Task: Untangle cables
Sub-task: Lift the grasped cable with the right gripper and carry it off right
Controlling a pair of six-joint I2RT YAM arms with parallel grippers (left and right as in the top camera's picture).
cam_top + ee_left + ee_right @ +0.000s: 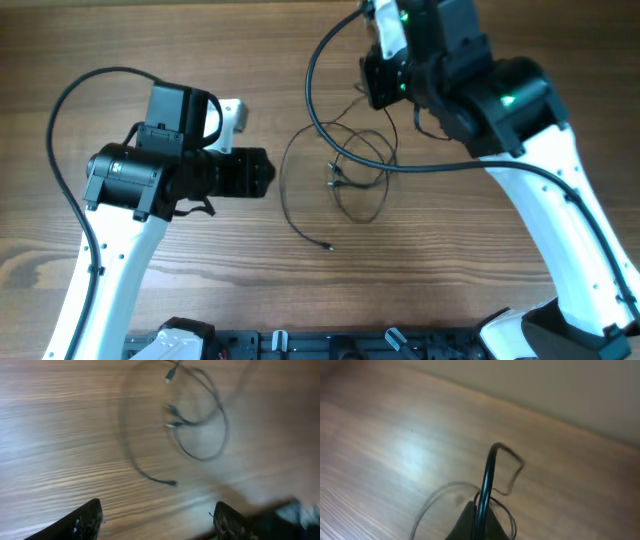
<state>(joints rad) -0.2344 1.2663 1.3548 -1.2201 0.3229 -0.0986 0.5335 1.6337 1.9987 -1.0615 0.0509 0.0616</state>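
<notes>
The cables (350, 172) are thin black cords lying in loose overlapping loops on the wooden table between the arms, with one plug end (328, 246) trailing toward the front. My left gripper (266, 172) is open and empty, just left of the loops; in its wrist view the cables (200, 425) lie ahead of the spread fingers (157, 512). My right gripper (380, 97) hovers at the far side of the heap. In its wrist view the fingers (481, 512) are shut on one cable (487, 475), which rises and bends over above the other loops (445, 491).
The thick black arm cable (312, 90) swings in a wide loop from the right arm over the far side of the heap. A black rail (330, 345) runs along the table's front edge. The table's far edge (520, 407) shows in the right wrist view.
</notes>
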